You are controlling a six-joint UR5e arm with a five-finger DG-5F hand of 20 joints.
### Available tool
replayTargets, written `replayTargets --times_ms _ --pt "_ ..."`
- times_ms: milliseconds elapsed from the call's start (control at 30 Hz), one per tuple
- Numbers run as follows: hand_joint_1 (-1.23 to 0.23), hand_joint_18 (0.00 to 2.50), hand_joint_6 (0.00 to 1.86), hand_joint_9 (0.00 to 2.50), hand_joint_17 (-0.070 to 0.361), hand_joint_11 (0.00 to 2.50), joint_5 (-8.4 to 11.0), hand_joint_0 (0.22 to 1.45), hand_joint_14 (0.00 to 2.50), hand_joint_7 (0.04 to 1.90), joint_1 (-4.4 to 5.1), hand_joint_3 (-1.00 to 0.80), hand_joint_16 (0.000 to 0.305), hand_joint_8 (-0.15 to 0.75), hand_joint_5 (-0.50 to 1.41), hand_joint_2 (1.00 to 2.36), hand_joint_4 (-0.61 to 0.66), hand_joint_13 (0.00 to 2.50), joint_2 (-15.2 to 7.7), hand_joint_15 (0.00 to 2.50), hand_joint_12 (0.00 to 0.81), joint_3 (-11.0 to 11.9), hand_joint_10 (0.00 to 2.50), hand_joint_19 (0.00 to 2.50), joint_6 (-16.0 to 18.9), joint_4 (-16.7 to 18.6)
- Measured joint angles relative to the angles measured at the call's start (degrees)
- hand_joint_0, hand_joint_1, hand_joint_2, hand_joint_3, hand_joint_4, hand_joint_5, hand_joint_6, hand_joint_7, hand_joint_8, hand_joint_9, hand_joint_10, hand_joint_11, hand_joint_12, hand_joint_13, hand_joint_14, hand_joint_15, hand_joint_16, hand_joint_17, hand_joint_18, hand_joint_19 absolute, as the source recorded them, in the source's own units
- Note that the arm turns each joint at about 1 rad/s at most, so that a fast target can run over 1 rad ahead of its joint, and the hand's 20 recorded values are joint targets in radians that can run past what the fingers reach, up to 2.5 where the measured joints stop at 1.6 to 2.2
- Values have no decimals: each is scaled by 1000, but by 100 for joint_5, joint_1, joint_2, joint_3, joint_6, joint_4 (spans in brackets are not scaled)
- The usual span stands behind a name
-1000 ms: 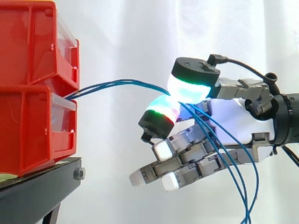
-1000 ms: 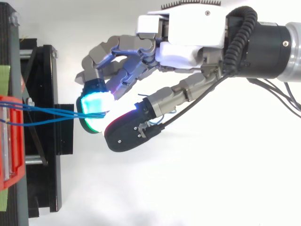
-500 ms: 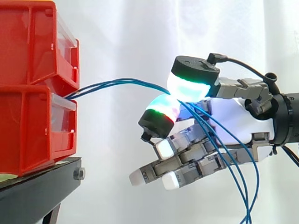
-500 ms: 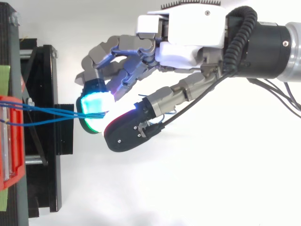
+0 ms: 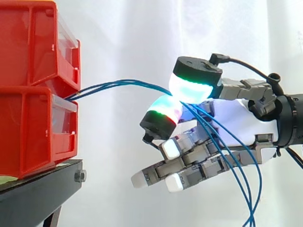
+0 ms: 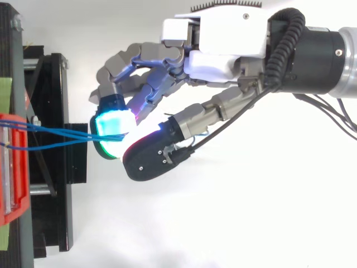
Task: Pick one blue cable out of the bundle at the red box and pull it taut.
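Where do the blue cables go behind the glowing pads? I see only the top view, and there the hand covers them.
Observer: In the side view the blue cables run down across the palm of the hand and leave at the bottom edge.
Operator: Are they taut between the box and the pads?
Observer: Not quite. Seen from the side, they rise in a gentle arc from the box to the pads.
Operator: From where on the box do they come?
Observer: They seem to come from the gap between the upper red bin and the lower red bin.
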Motion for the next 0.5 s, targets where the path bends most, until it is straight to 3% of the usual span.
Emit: replayTargets --times_ms 233,500 --pt "-988 469 893 664 130 468 0 704 1 1254 0 -91 58 289 -130 1024 -72 240 1 1 376 0 10 165 -6 0" --pt "-1014 422 898 638 127 439 -7 753 1 1243 0 -172 57 268 -143 1022 -119 210 0 0 371 0 11 157 -7 3"
